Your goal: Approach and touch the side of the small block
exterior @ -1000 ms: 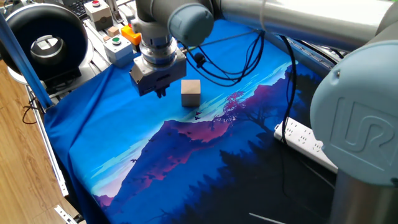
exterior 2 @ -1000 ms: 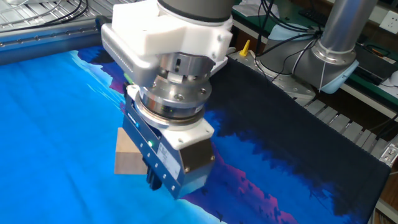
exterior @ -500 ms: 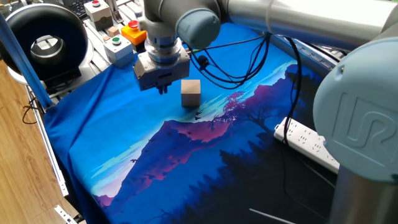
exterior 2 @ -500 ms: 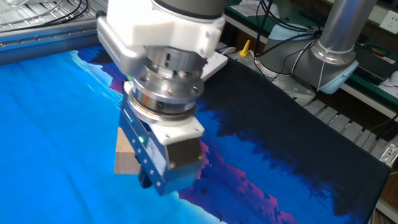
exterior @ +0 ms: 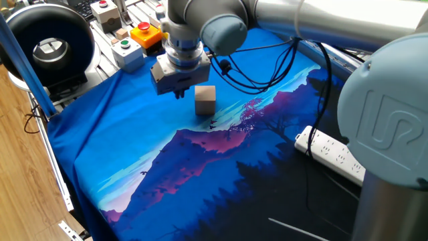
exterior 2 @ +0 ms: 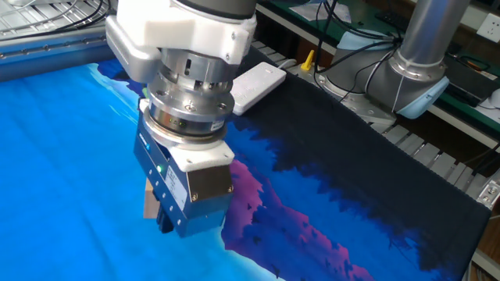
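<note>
The small block, a plain tan wooden cube, sits on the blue printed cloth. My gripper hangs just to the block's left and slightly behind it, fingers pointing down, close to the block's side. The dark fingertips look pressed together with nothing between them. I cannot tell if they touch the block. In the other fixed view the gripper covers almost all of the block; only a tan sliver of the block shows at its left.
Button boxes and a tinier wooden cube stand at the back left beside a black round device. A white power strip lies at the right. Black cables hang from the arm.
The gripper has moved toward the back right in one fixed view, ending closer to the block's left side. The block has not moved.
</note>
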`<state>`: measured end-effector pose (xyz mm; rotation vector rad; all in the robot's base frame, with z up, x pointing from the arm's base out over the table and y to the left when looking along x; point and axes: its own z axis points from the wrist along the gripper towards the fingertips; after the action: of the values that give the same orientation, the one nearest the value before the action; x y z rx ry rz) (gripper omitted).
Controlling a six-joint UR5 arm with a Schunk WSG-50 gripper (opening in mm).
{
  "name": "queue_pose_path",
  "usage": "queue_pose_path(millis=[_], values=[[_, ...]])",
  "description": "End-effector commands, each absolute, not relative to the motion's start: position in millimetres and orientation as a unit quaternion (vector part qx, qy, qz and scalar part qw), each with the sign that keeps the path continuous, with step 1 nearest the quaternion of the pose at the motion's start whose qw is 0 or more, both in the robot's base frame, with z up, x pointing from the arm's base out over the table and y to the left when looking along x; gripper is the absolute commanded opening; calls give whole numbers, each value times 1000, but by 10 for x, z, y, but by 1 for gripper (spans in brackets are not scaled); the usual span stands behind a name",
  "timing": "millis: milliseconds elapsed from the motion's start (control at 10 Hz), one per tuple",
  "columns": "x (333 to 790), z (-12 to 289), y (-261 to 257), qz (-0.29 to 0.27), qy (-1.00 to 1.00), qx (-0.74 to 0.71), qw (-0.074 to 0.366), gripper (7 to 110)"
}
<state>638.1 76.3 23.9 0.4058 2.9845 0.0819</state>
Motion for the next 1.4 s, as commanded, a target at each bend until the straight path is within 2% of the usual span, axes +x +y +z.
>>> queue_pose_path(millis=[0, 500, 600, 900, 1000, 1100, 1200, 1300], values=[[6411, 128, 770, 36, 988, 128, 81, 7], [6249, 76, 702, 25, 992, 109, 67, 7], [6224, 49, 633, 9, 992, 107, 68, 7], [6191, 60, 213, -84, 991, 74, 70, 7], [6196, 64, 217, -85, 991, 77, 70, 7], [6226, 40, 364, -53, 992, 92, 74, 7], [6234, 40, 364, -53, 992, 92, 76, 7], [6162, 15, 671, 8, 993, 104, 55, 7]])
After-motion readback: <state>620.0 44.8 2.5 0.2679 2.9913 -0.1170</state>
